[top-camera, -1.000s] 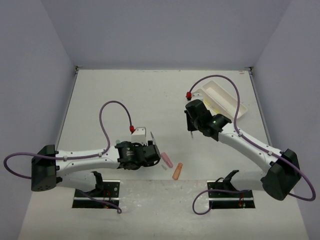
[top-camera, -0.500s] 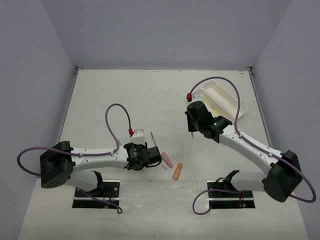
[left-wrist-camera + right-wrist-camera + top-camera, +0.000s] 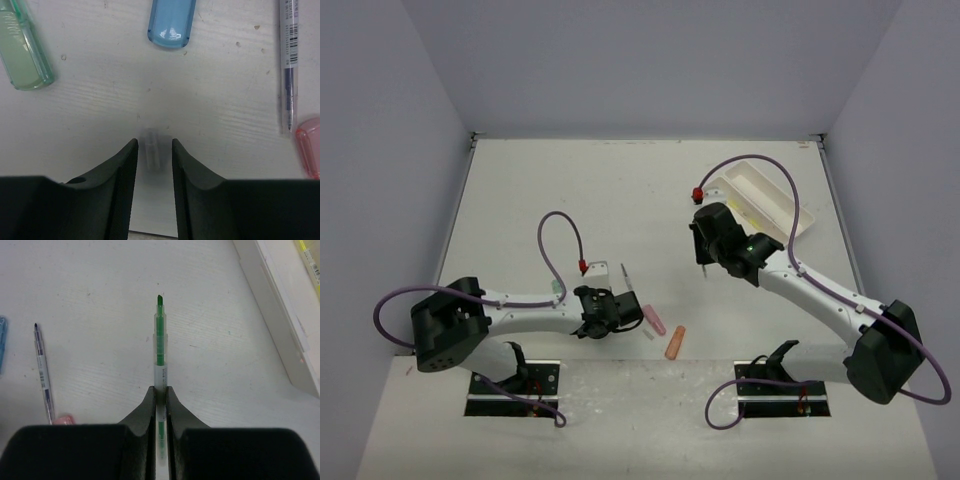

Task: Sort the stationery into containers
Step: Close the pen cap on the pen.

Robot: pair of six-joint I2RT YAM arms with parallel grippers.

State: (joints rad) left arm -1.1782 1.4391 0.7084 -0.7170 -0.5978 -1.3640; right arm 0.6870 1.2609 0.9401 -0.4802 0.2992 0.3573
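In the left wrist view a tiny clear bit lies on the table between the tips of my left gripper. Its jaws are open, with a gap on each side of the bit. Around it lie a green cap piece, a blue piece, a dark thin pen and a pink piece. My right gripper is shut on a green pen that points forward above the table. The white tray sits at the back right, and a yellow pen lies in it.
An orange marker piece and the pink piece lie just right of my left gripper. The tray's near wall runs along the right of the right wrist view. Purple cables loop over both arms.
The left jaws have narrowed around the clear bit, and the left arm has lowered its gripper toward the table. The right arm with the green pen has hardly moved.
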